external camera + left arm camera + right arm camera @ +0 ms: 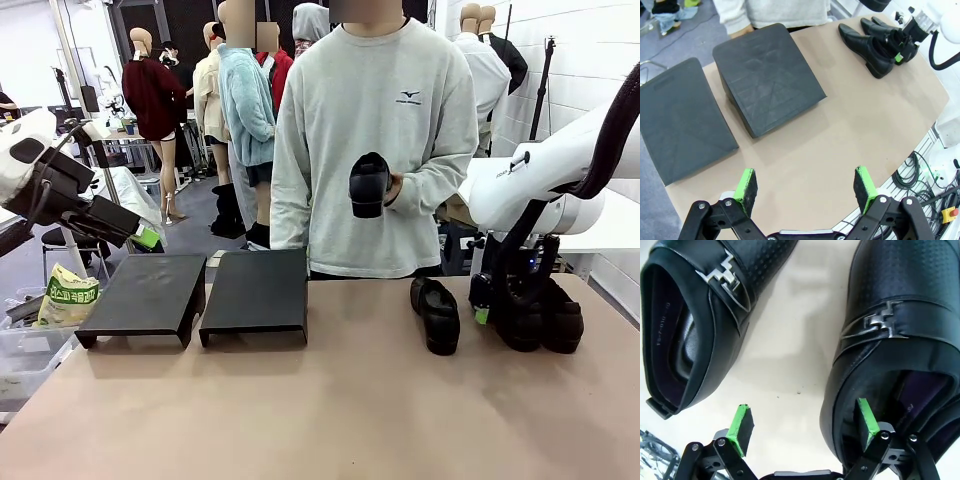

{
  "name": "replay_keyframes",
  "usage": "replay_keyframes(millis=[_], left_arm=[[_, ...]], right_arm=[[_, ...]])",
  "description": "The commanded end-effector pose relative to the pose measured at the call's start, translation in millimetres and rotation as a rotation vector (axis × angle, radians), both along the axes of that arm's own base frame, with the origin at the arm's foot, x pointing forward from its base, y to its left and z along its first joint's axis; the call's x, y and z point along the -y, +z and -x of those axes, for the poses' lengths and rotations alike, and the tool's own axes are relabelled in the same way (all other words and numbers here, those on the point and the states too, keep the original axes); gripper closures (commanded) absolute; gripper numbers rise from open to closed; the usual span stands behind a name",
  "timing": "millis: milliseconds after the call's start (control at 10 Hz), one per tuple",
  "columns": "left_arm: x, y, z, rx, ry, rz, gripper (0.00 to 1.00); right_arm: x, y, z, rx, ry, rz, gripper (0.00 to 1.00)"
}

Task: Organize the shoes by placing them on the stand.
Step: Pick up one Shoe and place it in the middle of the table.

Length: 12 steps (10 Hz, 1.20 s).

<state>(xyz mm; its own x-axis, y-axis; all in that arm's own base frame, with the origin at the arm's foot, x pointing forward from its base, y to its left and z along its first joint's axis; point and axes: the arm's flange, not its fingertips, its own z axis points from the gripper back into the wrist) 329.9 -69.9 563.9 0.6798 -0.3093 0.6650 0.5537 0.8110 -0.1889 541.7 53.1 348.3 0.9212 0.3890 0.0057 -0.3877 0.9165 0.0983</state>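
Grasp setup at the right side of the desk (330,400): the right gripper (802,406) is sitting low with its jaws spread wide, gripping nothing yet. In the right wrist view one green pad (866,419) is dipping inside the heel opening of the buckled shoe (900,315) at frame right. The other pad is hanging over bare desk between that shoe and a second shoe (700,315) at frame left. So the jaws are straddling the near side wall of the buckled shoe, close to its heel. Its long axis is running bottom to top of that frame, toe toward the top edge, so the jaws are lying across it, which looks like a workable pinch on the wall.

In the front view the stands (258,290) are lying toward picture left of this gripper, past a lone shoe (436,315) and across the middle of the desk. The right arm is plainly the nearer one to the shoes.

The left gripper (807,182) is hovering open and empty over the near desk edge, looking down at the stands, well apart from every shoe. The person's hand (393,188) is holding one more shoe (369,185) at chest height, off the desk.
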Motion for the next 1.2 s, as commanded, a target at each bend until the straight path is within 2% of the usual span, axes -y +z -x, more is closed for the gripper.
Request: replay_keyframes(millis=[0, 200, 700, 800, 1100], left_arm=[[-2.4, -0.6, -0.7, 0.000, -0.007, 0.002, 0.00], [-2.4, -0.6, -0.7, 0.000, -0.007, 0.002, 0.00], [-2.4, -0.6, -0.7, 0.000, -0.007, 0.002, 0.00], [-2.4, -0.6, -0.7, 0.000, -0.007, 0.002, 0.00], [-2.4, -0.6, -0.7, 0.000, -0.007, 0.002, 0.00]], right_arm=[[-3.7, -0.5, -6.2, -0.027, -0.013, -0.013, 0.00], [-3.7, 0.0, -6.9, -0.048, -0.010, 0.007, 0.00], [-7.4, 2.4, -10.4, -0.043, -0.020, -0.007, 0.89], [-6.2, 1.7, -10.6, -0.046, -0.024, -0.005, 1.00], [-2.5, -5.0, -9.2, -0.067, -0.037, -0.001, 1.00]])
